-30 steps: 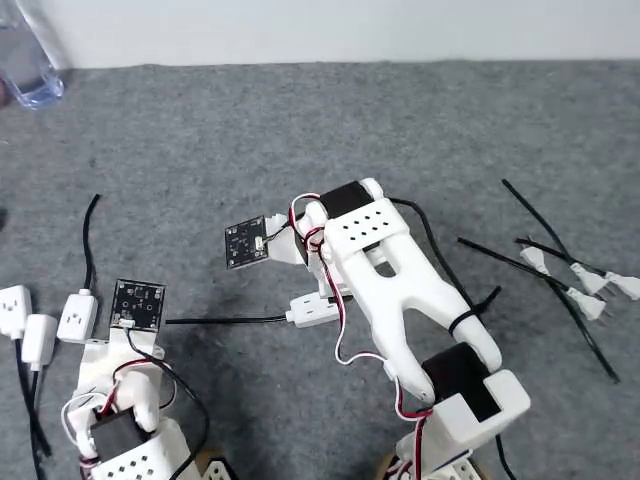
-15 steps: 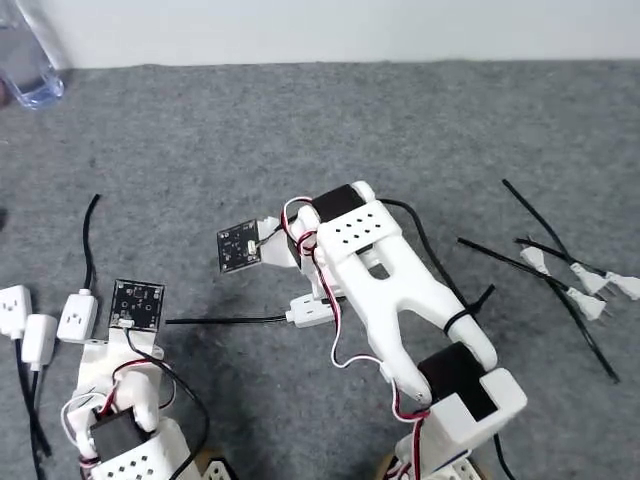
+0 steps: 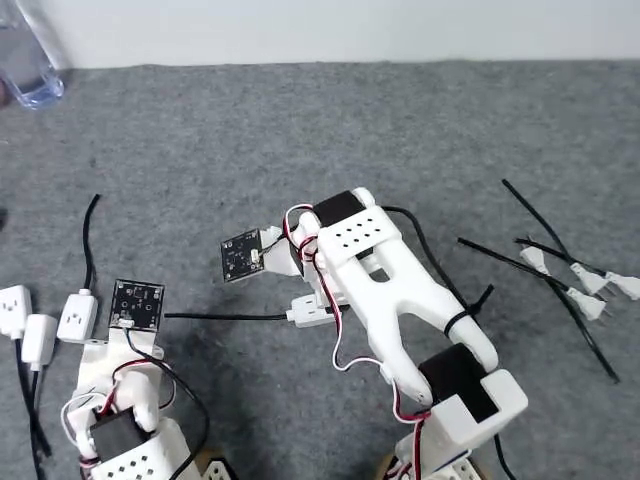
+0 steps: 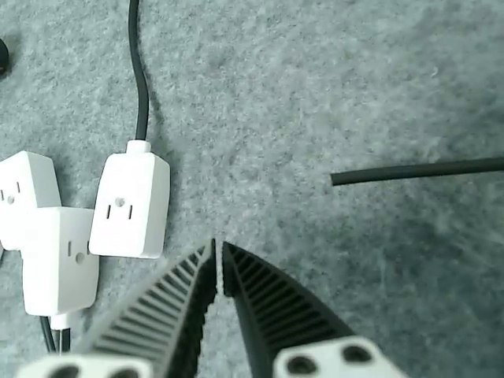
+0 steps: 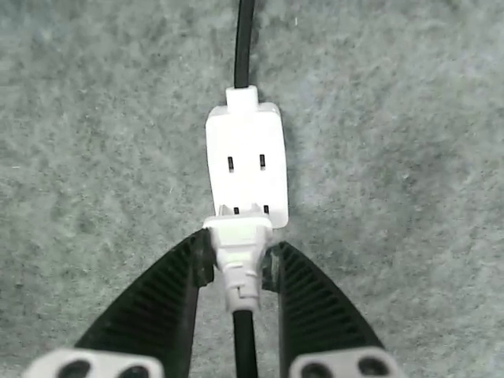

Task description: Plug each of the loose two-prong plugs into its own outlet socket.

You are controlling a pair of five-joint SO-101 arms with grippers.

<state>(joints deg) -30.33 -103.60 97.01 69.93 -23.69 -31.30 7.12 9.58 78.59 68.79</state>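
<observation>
My right gripper (image 5: 239, 250) is shut on a white two-prong plug (image 5: 238, 260) with a black cord. The plug's front end touches the near end of a white outlet socket (image 5: 246, 161), its prongs at the nearer pair of slots. In the high view that socket (image 3: 308, 313) lies at mid-table, under the right arm's wrist. My left gripper (image 4: 218, 253) is shut on nothing and hovers just beside three white sockets (image 4: 130, 205) at the table's left (image 3: 78, 315). Several loose white plugs (image 3: 590, 282) with black cords lie at the far right.
A black cord (image 3: 225, 318) runs left from the middle socket, and its free end shows in the left wrist view (image 4: 417, 168). A clear bottle (image 3: 25, 65) stands at the back left corner. Grey carpet (image 3: 420, 130) covers the table.
The right arm's wrist has shifted slightly left and lower over the middle socket, plug still held. The left arm has not moved.
</observation>
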